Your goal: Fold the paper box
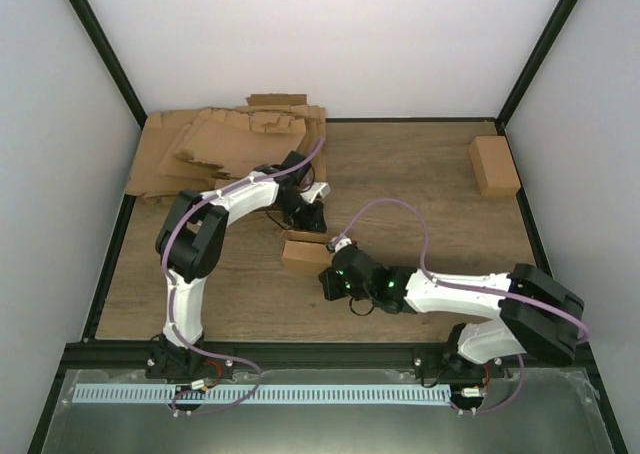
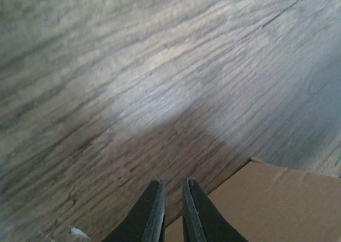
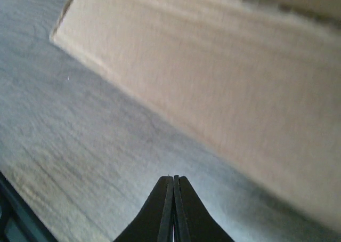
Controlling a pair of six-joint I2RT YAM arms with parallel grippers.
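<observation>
- Paper box (image 1: pixel 305 256): a small brown carton, not fully closed, lying flat near the middle of the counter (image 1: pixel 420 184), between the two tools.
- Left arm (image 1: pixel 190 244): it rises from its base at 7 o'clock on the counter's near edge and bends sharply at the elbow. The white forearm reaches toward 2 o'clock, and the wrist turns back toward 6 o'clock.
- Left tool (image 1: pixel 308 214): it sits just at 12 o'clock of the paper box, pointing down at it.
- Left wrist view: the left tool (image 2: pixel 173 182) has its fingers drawn almost together, with a slim gap and nothing between them. The tips lie over the counter (image 2: pixel 133 66), beside an edge of the paper box (image 2: pixel 277 199) at 4 o'clock.
- Right arm (image 1: pixel 450 294): its upper link is folded over the base at 5 o'clock, and the forearm stretches low toward 9 o'clock.
- Right tool (image 1: pixel 330 279): it ends just at 4 o'clock of the paper box; contact cannot be judged from above.
- Right wrist view: the right tool (image 3: pixel 173 178) is fully closed and empty, with its fingers pressed flat together. A strip of counter (image 3: pixel 80 135) separates the tips from the blurred side of the paper box (image 3: pixel 213 77).
- Cardboard heap (image 1: pixel 230 144): flat die-cut sheets stacked at the counter's 10 o'clock corner, behind the left arm.
- Second carton (image 1: pixel 495 164): it stands alone at 2 o'clock, well apart from both tools.
</observation>
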